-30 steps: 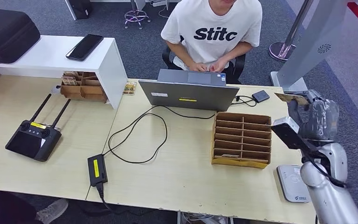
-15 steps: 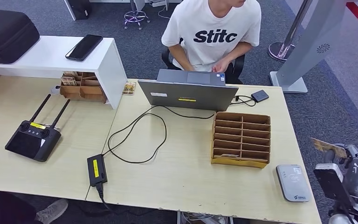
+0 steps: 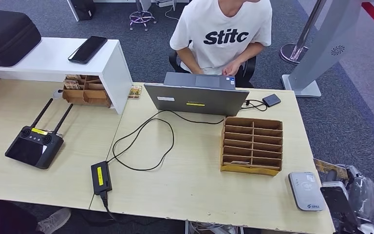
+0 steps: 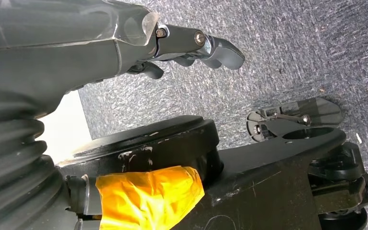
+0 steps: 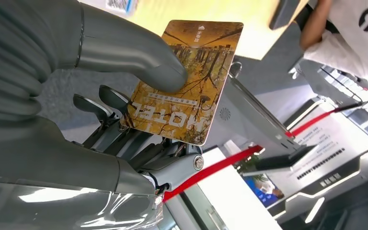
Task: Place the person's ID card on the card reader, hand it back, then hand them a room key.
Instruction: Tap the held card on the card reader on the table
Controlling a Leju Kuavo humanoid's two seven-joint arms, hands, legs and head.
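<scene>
Right hand [image 5: 124, 124] pinches the hotel card [image 5: 184, 79] flat between thumb and fingers, face outward for presenting; it sits low off the desk [image 3: 195, 190] corner beside the card reader [image 3: 306, 190]. Left hand [image 4: 191, 45] hangs, holding nothing, fingers open and extended.

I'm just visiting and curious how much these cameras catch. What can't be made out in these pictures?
- Head view: the right robot forearm is cut off by the picture's bottom edge.
- Head view: the print on the white flat card reader is too small to read.
- Right wrist view: the thumb covers part of the yellow-brown hotel card.
- Head view: the seated person's face lies past the top edge.
</scene>
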